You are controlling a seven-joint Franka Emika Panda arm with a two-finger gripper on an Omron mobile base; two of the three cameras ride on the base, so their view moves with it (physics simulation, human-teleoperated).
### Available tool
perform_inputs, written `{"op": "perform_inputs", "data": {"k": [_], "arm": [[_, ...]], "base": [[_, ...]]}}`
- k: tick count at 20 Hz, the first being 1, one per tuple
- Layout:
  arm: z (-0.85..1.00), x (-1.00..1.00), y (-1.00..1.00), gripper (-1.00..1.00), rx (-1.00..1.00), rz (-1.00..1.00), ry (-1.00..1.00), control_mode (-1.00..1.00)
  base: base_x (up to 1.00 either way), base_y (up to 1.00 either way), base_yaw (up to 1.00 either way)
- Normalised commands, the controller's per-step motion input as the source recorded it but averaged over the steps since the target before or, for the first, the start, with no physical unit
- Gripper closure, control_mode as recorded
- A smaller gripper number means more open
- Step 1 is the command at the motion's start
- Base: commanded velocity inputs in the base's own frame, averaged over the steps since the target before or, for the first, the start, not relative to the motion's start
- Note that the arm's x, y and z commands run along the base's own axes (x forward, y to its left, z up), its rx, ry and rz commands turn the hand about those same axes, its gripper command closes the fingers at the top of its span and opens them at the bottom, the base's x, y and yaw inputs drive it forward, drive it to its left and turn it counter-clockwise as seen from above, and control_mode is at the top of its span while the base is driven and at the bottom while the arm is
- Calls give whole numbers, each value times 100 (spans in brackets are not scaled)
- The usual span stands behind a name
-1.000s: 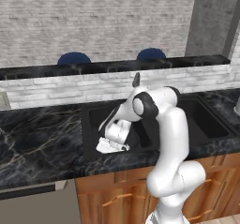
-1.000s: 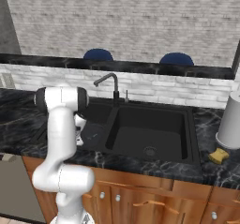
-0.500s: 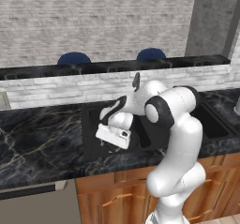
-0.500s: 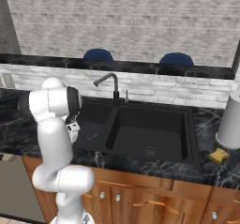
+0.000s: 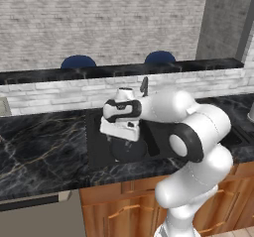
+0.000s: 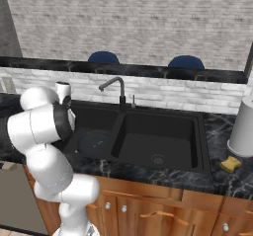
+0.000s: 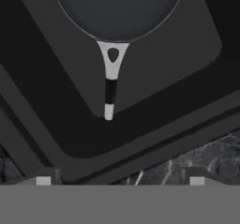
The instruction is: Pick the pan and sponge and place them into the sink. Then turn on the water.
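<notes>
Black marble desk point(image 6: 148, 173), front edge. Tool point(image 7: 120, 181): fingers spread, released, holding nothing, above the left basin. Black double-basin sink point(image 6: 200, 141): left basin holds round dark grey pan point(image 6: 95, 142), flat on its floor. Small yellow rectangular sponge point(image 6: 230, 164) on desk, right, beside white cylinder point(image 6: 243, 127).

Black marble counter point(image 6: 148, 173), sponge point(image 6: 230, 164) on it.

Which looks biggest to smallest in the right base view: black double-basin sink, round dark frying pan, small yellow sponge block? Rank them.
1. The black double-basin sink, by far the largest.
2. The round dark frying pan, lying in the sink's left basin.
3. The small yellow sponge block, on the counter to the sink's right; nearness to the camera does not change this order.
</notes>
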Motion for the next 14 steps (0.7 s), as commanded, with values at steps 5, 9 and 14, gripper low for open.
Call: {"op": "perform_inputs", "data": {"k": [5,9,14], "arm": [[100,-29,-49,-100,-12,7,-13,-100],[86,-78,-82,-100,-7,12,-9,-100],[57,-78,-100,-100,-4,7,-5,-100]], "base": [[0,0,0],[0,0,0],[0,0,0]]}}
